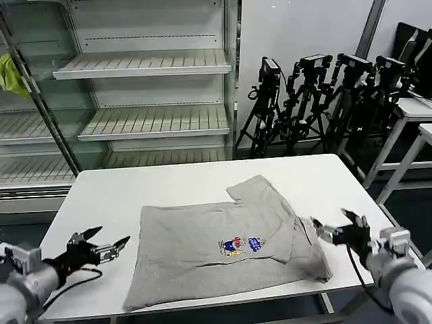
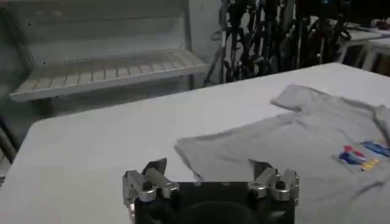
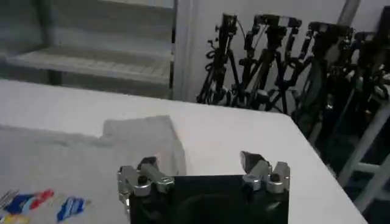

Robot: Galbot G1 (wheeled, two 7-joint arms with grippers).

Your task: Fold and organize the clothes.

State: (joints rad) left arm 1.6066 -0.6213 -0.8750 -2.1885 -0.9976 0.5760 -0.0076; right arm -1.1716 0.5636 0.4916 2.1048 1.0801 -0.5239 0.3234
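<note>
Between the spread left gripper (image 1: 108,247) and spread right gripper (image 1: 335,226) lies the half-folded light grey cotton T-shirt (image 1: 223,246) on the white table (image 1: 169,185); probably mid-fold, next each claw must reach inward for a hem.

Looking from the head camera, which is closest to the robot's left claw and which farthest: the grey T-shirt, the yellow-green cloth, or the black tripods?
From the left gripper:
1. T-shirt, just to its right on the table.
2. Yellow-green cloth, high on the shelving at far left.
3. Tripods, behind the table's far right corner.
</note>
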